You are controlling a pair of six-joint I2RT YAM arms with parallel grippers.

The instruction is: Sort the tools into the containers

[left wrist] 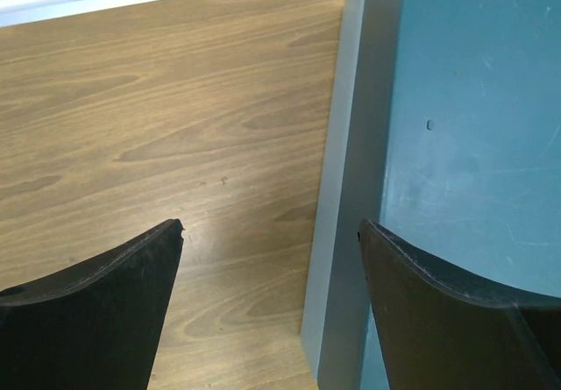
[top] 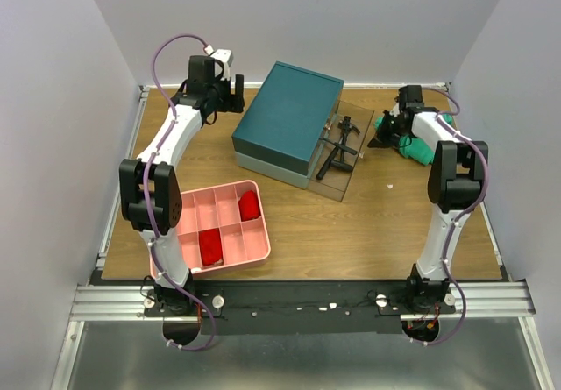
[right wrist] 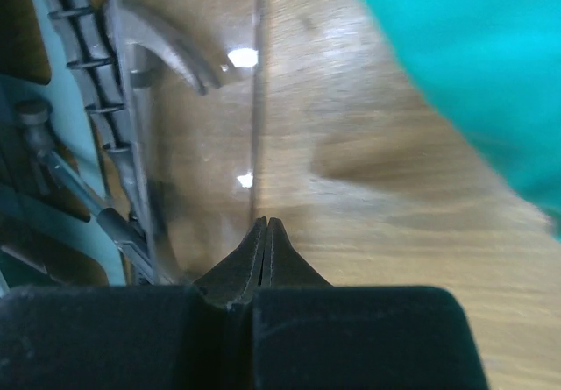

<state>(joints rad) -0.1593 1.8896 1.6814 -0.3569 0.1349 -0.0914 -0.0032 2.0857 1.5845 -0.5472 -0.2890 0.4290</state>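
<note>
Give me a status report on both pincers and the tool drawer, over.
Left pincer open, in air just left of teal box. Right pincer shut, empty, tips at wall of pulled-out clear drawer. Black tools lying in drawer. Green item close on right.

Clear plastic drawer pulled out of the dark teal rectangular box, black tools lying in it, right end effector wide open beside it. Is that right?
Not quite: the right end effector is shut, jaws pressed together, as the right wrist view shows. The clear plastic drawer is indeed pulled out of the dark teal rectangular box, with black tools in it.
</note>
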